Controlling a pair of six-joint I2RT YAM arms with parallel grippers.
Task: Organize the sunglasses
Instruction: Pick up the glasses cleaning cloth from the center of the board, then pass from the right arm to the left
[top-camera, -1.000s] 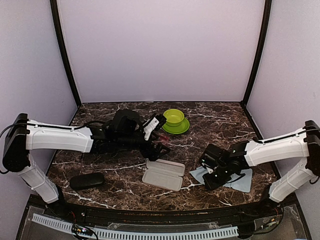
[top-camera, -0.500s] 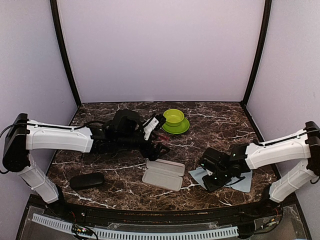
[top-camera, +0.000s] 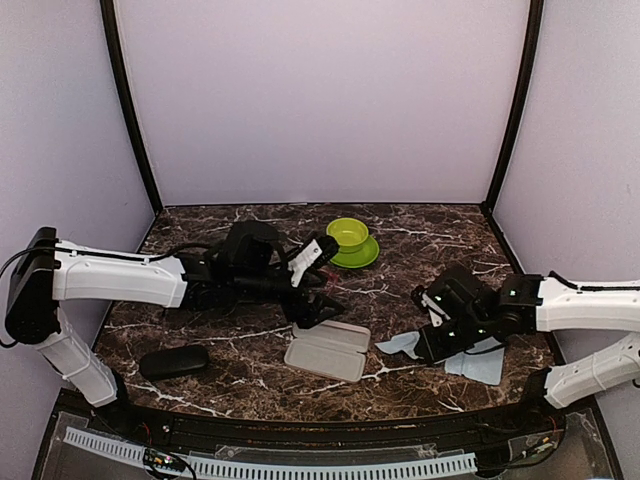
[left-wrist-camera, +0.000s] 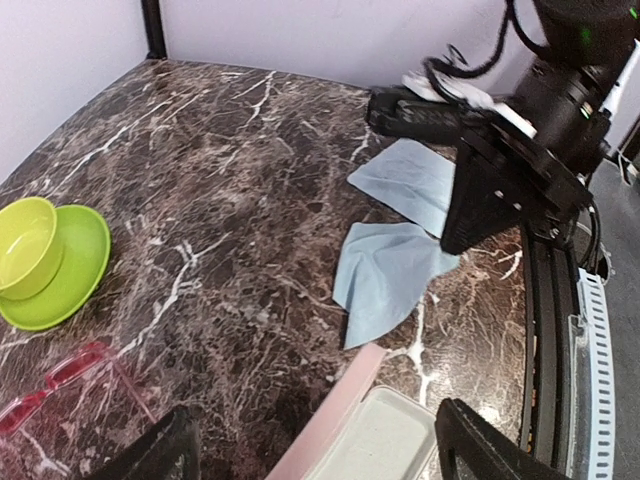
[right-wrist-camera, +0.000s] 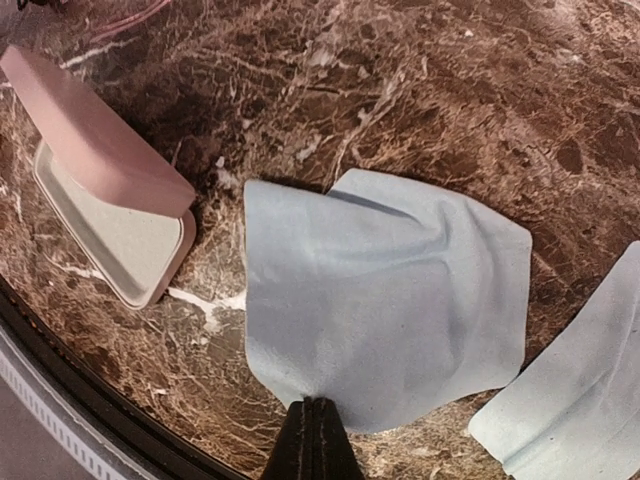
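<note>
Sunglasses make up the job, and one red pair (left-wrist-camera: 50, 388) shows plainly. It lies flat on the table (left-wrist-camera: 230, 180) at about 7 o'clock in the left wrist view, at 6 o'clock of the green bowl (left-wrist-camera: 25, 245) and its saucer (left-wrist-camera: 75, 270), near them but apart. The left gripper (left-wrist-camera: 315, 425) hangs well above the table with its jaws spread wide and nothing between them. Below it sits the pink case (top-camera: 327, 348), lid thrown back and nothing inside that I can see, so it looks set out to receive a pair. From that placing, I judge the left arm is poised to reach for the red pair at its 8 o'clock and bring it the short way to the case. The right gripper (right-wrist-camera: 310, 405) is closed on the near hem of a light blue cloth (right-wrist-camera: 385, 290), while the rest of the cloth drapes onto the table just beside the case, at its 3 o'clock. A second blue cloth (right-wrist-camera: 580, 400) lies at 4 o'clock of the first, close without overlapping. Pinching the edge probably serves to drag or lift the cloth, perhaps toward the case. A closed black case (top-camera: 173, 361) rests at 9 o'clock of the pink one in the overhead view, well apart.
</note>
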